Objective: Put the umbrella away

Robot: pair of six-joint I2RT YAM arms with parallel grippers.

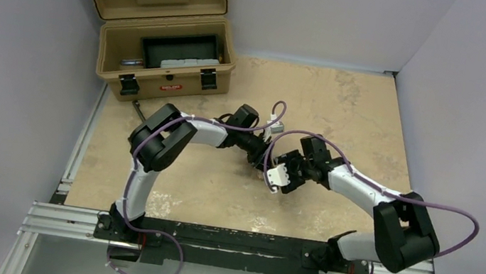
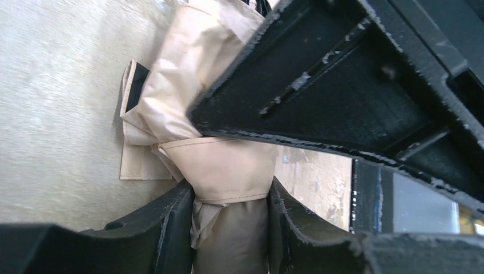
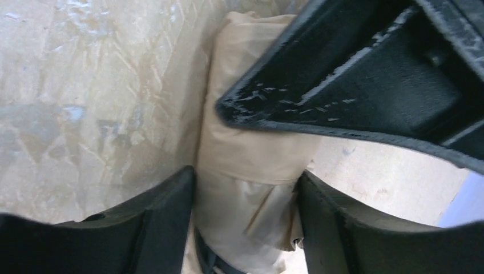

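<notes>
The umbrella (image 2: 222,165) is plain beige. The table (image 1: 345,101) is mottled sandy beige. The far-left case (image 1: 155,76) is tan with black latches (image 1: 128,84). The arms (image 1: 205,132) are white and black, with purple cables (image 1: 459,214).

The umbrella (image 2: 222,165) is creased matt beige cloth, the table (image 2: 57,114) mottled and somewhat glossy, the case (image 1: 162,77) matt tan plastic.
</notes>
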